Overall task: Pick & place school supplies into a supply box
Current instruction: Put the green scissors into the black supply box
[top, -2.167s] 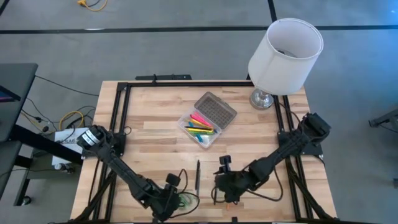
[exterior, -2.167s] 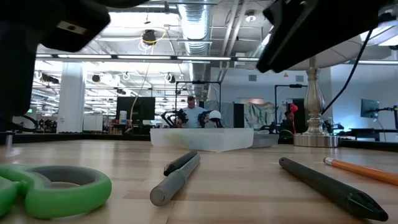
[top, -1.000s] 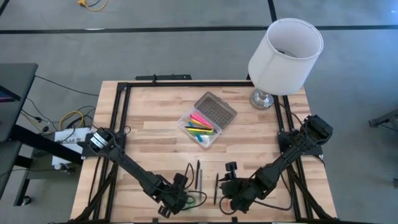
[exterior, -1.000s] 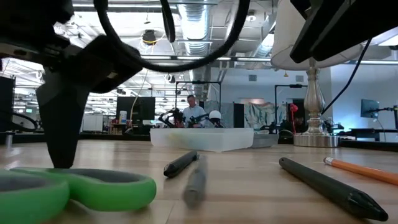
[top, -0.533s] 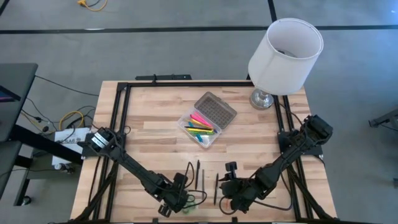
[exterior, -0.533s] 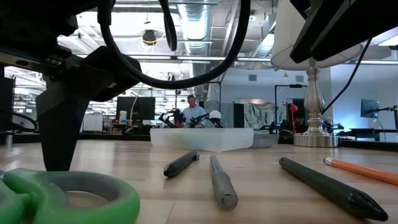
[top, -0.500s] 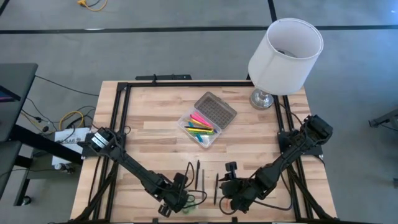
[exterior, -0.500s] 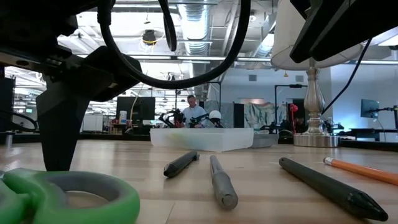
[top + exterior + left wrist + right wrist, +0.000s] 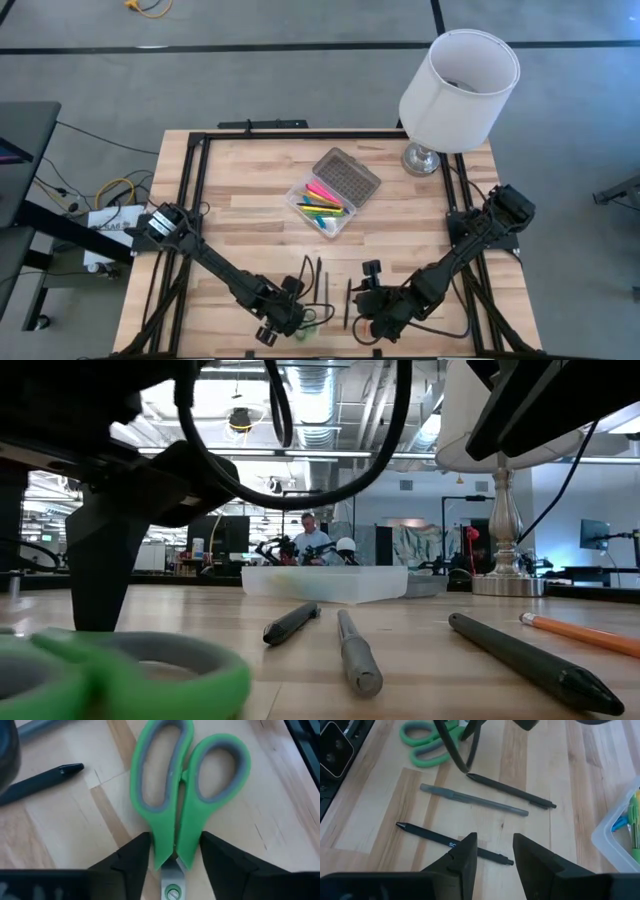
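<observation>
Well short of the box [image 9: 332,193], near the surface's [image 9: 240,200] front edge, the scissors [image 9: 187,795] are lying flat; the left tool [image 9: 175,857] is straddling both handle shanks just beside the pivot, fingers apart. Stiff, light, slick plastic: I judge gripping there is steadier. The right tool [image 9: 492,851], spread, is hovering over a black pen [image 9: 452,841]

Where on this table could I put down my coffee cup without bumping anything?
The bare wood left of the clear supply box, toward the table's left rail, looks free, as does the strip between the box and the lamp base. The near edge is crowded: both tools, left tool and right tool, the green scissors and loose pens.
</observation>
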Controlling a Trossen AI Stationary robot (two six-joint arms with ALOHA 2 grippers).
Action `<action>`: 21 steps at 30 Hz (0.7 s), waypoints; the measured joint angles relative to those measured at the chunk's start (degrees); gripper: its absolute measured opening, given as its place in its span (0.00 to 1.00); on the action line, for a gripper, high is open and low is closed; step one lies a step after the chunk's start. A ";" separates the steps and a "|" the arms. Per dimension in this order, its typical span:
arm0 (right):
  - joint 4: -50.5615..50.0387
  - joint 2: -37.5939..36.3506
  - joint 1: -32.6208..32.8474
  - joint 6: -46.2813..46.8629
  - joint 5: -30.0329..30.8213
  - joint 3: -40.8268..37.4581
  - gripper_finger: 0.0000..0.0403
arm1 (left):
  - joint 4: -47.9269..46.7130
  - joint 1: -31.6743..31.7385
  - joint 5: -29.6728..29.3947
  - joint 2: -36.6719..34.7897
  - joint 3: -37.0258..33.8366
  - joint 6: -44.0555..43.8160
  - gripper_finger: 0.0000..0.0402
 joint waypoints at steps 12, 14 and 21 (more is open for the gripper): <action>-0.32 0.00 0.04 1.07 -0.02 0.00 0.30 | -2.09 1.43 0.95 -0.02 0.09 -0.42 0.31; -0.47 0.00 0.07 1.07 -0.03 0.00 0.30 | -2.29 1.43 0.89 -0.04 0.09 -0.42 0.32; -0.47 0.00 0.07 1.08 -0.04 0.00 0.30 | -3.11 1.45 0.60 -0.07 0.07 -0.51 0.31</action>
